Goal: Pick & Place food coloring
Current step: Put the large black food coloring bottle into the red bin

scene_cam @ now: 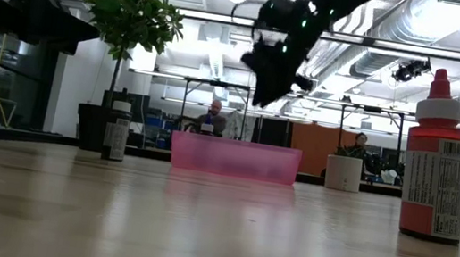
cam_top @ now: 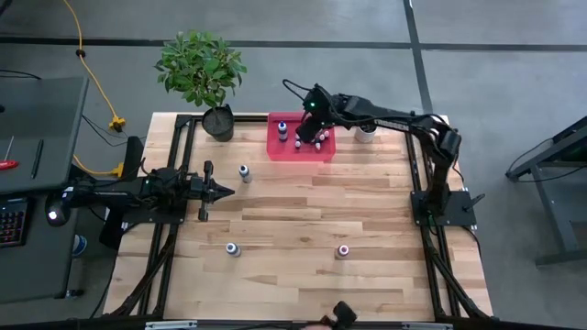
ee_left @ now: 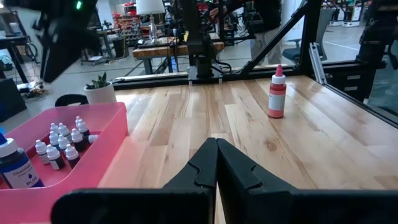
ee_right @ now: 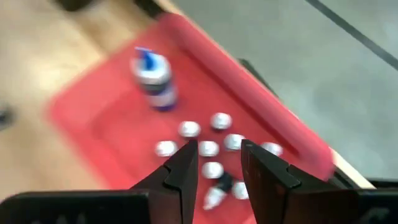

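Several tiny whitish food coloring bottles (ee_right: 208,148) stand in a pink tray (cam_top: 280,147), with a larger blue bottle (ee_right: 152,78) beside them; one tiny bottle (ee_right: 217,190) lies on its side. Three larger bottles stand upright on the table: a red one (cam_top: 343,249), a purple one (cam_top: 233,248) and a dark one (cam_top: 244,172). My right gripper (ee_right: 217,155) hovers open above the tiny bottles in the tray, also seen in the low view (scene_cam: 265,70), touching nothing. My left gripper (ee_left: 216,149) waits shut over the table's left side (cam_top: 220,191).
A leafy plant in a dark pot (cam_top: 218,124) stands at the far edge left of the tray. A small white plant pot (cam_top: 366,133) sits right of the tray. Black frame rails (cam_top: 183,156) run along the table's left and right sides. Bare wood (cam_top: 303,211) lies mid-table.
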{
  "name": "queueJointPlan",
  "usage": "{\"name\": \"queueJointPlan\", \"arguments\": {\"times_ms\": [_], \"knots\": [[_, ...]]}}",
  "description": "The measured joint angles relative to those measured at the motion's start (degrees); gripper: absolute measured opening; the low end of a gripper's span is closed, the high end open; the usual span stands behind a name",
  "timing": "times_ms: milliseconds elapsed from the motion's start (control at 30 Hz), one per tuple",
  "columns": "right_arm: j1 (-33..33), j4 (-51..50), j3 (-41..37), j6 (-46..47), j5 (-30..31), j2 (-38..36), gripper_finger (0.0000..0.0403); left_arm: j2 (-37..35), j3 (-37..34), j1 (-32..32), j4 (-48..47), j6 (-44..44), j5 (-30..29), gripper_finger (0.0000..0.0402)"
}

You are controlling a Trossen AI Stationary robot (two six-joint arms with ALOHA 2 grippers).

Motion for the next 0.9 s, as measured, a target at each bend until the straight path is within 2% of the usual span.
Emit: {"name": "queueJointPlan", "arguments": {"times_ms": [167, 267, 500, 667, 767, 900], "knots": [[3.3, 0.6, 0.0, -4.7, -7.5, -3.9, 0.0110, 0.0, 0.0, 0.0, 0.0, 0.0, 0.0, 0.0000], [5.6, 2.0, 0.0, -6.0, -9.7, -5.6, 0.0110, 0.0, 0.0, 0.0, 0.0, 0.0, 0.0, 0.0000], [12.0, 7.6, 0.0, -8.3, -12.5, -6.1, 0.0110, 0.0, 0.0, 0.0, 0.0, 0.0, 0.0, 0.0000], [15.4, 8.1, 0.1, -8.0, -11.6, -6.1, 0.0110, 0.0, 0.0, 0.0, 0.0, 0.0, 0.0, 0.0000], [16.1, 6.4, 1.7, -7.7, -11.4, -5.6, 0.0110, 0.0, 0.0, 0.0, 0.0, 0.0, 0.0, 0.0000], [17.0, 1.3, 7.8, -7.5, -11.1, -2.6, 0.0110, 0.0, 0.0, 0.0, 0.0, 0.0, 0.0, 0.0000]]}}
